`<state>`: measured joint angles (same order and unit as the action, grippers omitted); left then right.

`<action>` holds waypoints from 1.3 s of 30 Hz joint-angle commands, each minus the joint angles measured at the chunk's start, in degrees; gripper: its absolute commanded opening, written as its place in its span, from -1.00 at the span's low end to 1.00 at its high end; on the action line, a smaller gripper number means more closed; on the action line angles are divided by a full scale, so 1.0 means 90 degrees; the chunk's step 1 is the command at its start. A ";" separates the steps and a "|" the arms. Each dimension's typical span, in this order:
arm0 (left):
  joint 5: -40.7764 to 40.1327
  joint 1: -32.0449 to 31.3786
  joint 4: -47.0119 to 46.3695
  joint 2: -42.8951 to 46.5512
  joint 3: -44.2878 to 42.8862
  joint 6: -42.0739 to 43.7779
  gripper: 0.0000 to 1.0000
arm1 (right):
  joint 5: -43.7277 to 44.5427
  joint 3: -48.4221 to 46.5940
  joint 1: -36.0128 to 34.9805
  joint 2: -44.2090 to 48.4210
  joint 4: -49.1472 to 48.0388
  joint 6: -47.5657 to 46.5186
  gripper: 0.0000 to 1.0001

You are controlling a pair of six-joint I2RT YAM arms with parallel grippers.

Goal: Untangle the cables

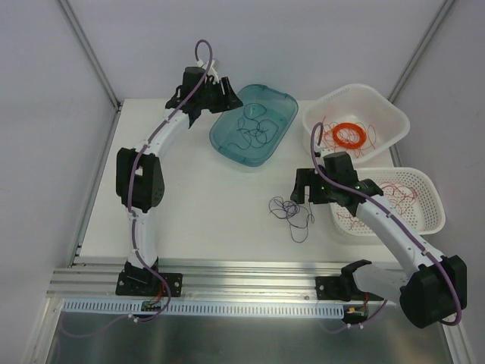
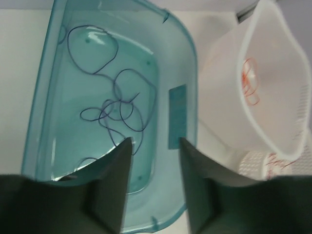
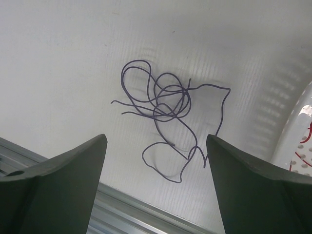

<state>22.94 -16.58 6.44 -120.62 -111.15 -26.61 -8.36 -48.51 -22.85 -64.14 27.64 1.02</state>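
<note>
Purple wire tangle (image 3: 170,105) beside the basket (image 1: 426,223) looks limp, featherlight, best pinched at its knot; left gripper (image 2: 155,142), right gripper (image 3: 156,141) gape empty.

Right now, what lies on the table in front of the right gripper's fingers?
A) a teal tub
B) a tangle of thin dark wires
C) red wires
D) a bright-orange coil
B: the right wrist view shows a dark wire tangle lying on the white table, beyond the spread fingers of the right gripper.
</note>
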 commanded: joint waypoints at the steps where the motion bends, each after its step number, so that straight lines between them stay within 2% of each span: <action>1: 0.0030 -0.0091 -0.0315 0.0578 0.0318 0.0368 0.15 | 0.0030 0.0077 0.0029 0.0134 -0.0122 0.0004 0.75; 4: -0.0010 -0.0208 -0.0266 0.1124 0.0952 0.0739 0.41 | 0.0128 0.0078 0.0020 0.0076 -0.0015 0.0024 0.73; 5: -0.0019 -0.0238 -0.0256 0.1272 0.1321 0.0895 0.56 | 0.0157 0.0049 0.0020 0.0018 0.0063 0.0024 0.73; 8: -0.0058 -0.0433 -0.0198 0.1935 0.2143 0.1226 0.75 | 0.0206 0.0010 0.0020 -0.0051 0.0113 0.0024 0.68; 13: -0.0175 -0.0959 -0.0052 0.3028 0.3616 0.1434 0.82 | 0.0265 0.0029 0.0049 -0.0383 0.0191 0.0005 0.52; 18: -0.0439 -0.1419 0.0007 0.3811 0.4722 0.1375 0.89 | 0.0226 0.0175 0.0078 -0.0783 -0.0063 -0.0084 0.17; 22: -0.0547 -0.1624 0.0027 0.4241 0.5512 0.1170 0.90 | 0.0157 0.0117 0.0078 -0.1416 -0.0326 -0.0435 0.13; 26: -0.0664 -0.1868 0.0027 0.4466 0.5866 0.1111 0.90 | 0.0090 0.0117 0.0068 -0.1886 -0.0560 -0.0484 0.04; 29: -0.0752 -0.1995 0.0027 0.4593 0.6003 0.1189 0.91 | -0.0105 0.0088 0.0049 -0.1907 -0.0610 -0.0523 -0.34; 30: -0.0742 -0.2054 0.0027 0.4613 0.6032 0.1218 0.92 | -0.0174 0.0039 0.0029 -0.1849 -0.0591 -0.0542 -0.58; 33: -0.0742 -0.2103 0.0027 0.4681 0.6091 0.1257 0.96 | -0.0428 -0.0331 -0.0058 -0.1400 -0.0250 -0.0717 -0.98; 39: -0.0781 -0.2327 -0.0022 0.4720 0.5974 0.1579 0.98 | -0.0594 -0.1425 -0.0478 -0.0502 0.0387 -0.1138 -0.99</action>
<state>16.93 -36.29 7.90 -80.01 -56.47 -15.25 -11.20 -55.22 -25.28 -74.61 29.52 -6.15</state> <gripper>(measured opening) 0.990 0.020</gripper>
